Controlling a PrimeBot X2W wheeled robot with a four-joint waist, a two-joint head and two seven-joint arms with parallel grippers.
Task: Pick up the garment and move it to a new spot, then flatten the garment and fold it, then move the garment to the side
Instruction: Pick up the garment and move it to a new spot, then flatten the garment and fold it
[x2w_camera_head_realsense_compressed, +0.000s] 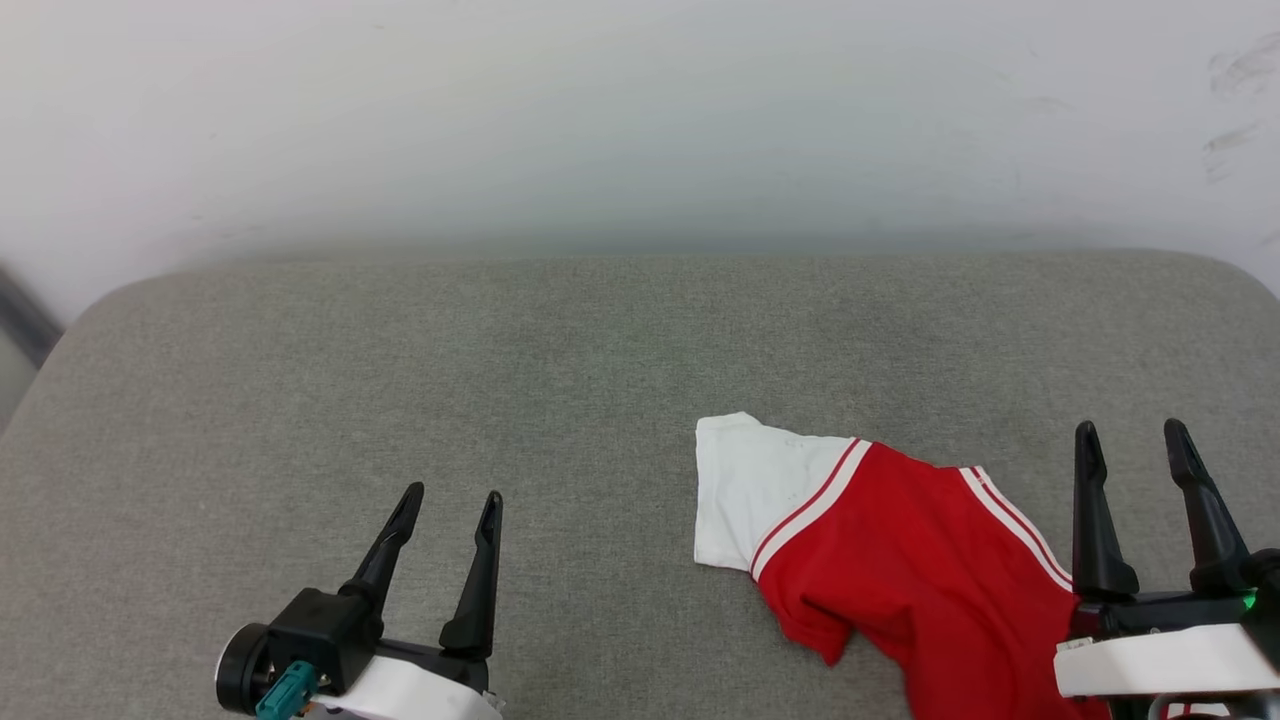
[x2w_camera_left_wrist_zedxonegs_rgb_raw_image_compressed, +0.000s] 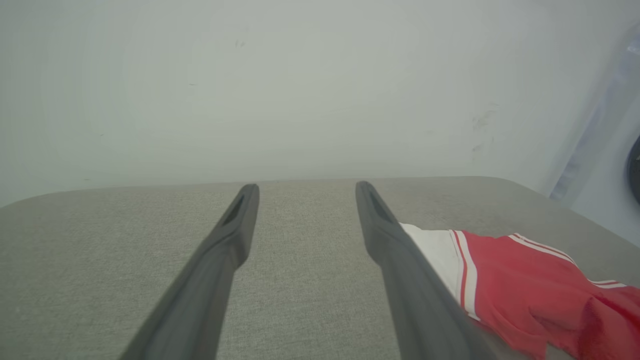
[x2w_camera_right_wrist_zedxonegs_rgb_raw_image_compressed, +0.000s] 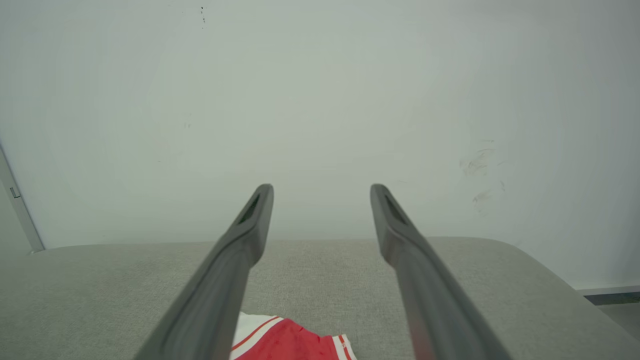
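The garment (x2w_camera_head_realsense_compressed: 900, 560), red with a white sleeve and red-white stripe trim, lies bunched on the grey cushioned surface (x2w_camera_head_realsense_compressed: 560, 380) at the lower right of the head view. Its white sleeve points left. My right gripper (x2w_camera_head_realsense_compressed: 1135, 440) stands open above the garment's right edge, holding nothing. My left gripper (x2w_camera_head_realsense_compressed: 452, 500) stands open at the lower left, well apart from the cloth. In the left wrist view the left gripper (x2w_camera_left_wrist_zedxonegs_rgb_raw_image_compressed: 306, 187) is open and the garment (x2w_camera_left_wrist_zedxonegs_rgb_raw_image_compressed: 515, 285) lies to its right. In the right wrist view the right gripper (x2w_camera_right_wrist_zedxonegs_rgb_raw_image_compressed: 321, 189) is open with the garment (x2w_camera_right_wrist_zedxonegs_rgb_raw_image_compressed: 285, 342) low between its fingers.
A pale wall (x2w_camera_head_realsense_compressed: 640, 120) rises behind the surface's far edge. The grey surface has rounded corners at far left and far right. A dark strip (x2w_camera_head_realsense_compressed: 22, 315) shows past the left corner.
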